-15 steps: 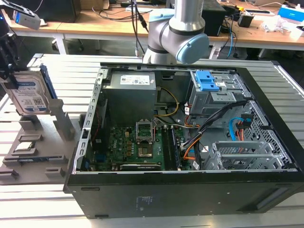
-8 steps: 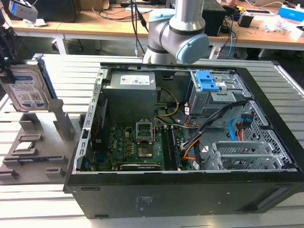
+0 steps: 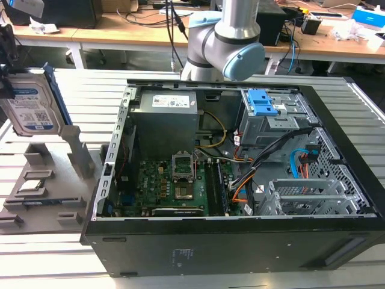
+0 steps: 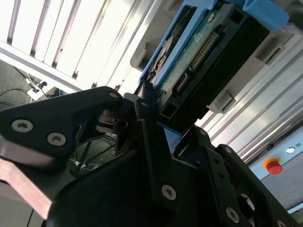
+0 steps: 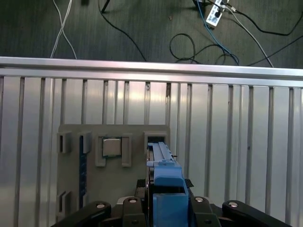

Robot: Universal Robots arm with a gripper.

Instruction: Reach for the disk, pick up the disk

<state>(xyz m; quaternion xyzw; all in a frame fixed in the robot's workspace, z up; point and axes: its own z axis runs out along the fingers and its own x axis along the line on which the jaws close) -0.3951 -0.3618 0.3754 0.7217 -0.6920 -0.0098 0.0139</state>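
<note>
The disk (image 3: 33,105) hangs upright at the exterior view's left, above the grey holder (image 3: 51,186) on the slatted tabletop (image 3: 90,96), well apart from the open case (image 3: 240,247). The jaws look clenched on its blue-framed edge. The reach is done, and the lift seems largely made, with the disk apparently clear of its slot

Exterior view: high, angled down over PC case (image 3: 240,253). Both wrist views, close behind jaws, share the disk (image 4: 203,52) (image 5: 165,182) btw. them; first wrist view faces table (image 5: 236,142).
</note>
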